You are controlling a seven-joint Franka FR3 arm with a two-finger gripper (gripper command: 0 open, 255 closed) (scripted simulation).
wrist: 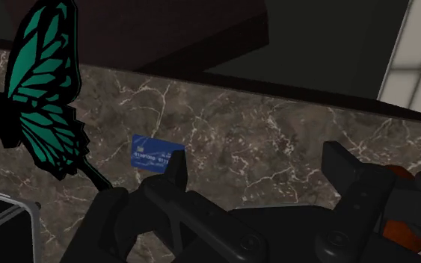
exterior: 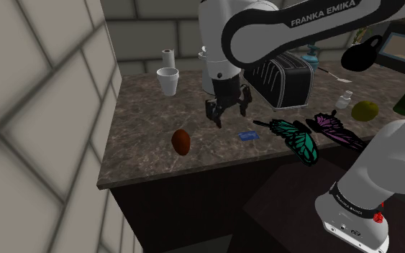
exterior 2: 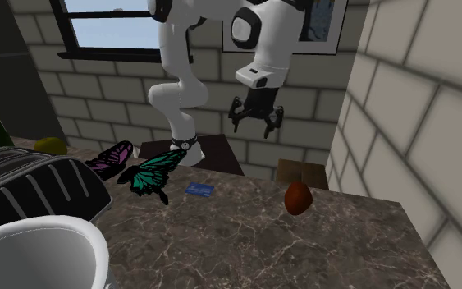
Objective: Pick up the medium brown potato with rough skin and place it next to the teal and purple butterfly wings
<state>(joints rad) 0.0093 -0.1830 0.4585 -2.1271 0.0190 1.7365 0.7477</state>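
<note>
At the shoulder view's left, the reddish-brown oval potato (exterior: 181, 141) lies on the dark marbled countertop (exterior: 139, 133); right of it the black two-finger gripper (exterior: 227, 115) hovers wide open, empty; it should shift left and descend centred; small blue card (exterior: 248, 135) and teal-and-purple butterfly wings (exterior: 298, 138) lie rightward.

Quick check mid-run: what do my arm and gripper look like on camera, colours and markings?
The arm has rounded white shells with dark joints. A dark band reads FRANKA EMIKA in white, and the same lettering circles a dark ring near its base. The gripper is all black, with two blocky fingers.
</note>
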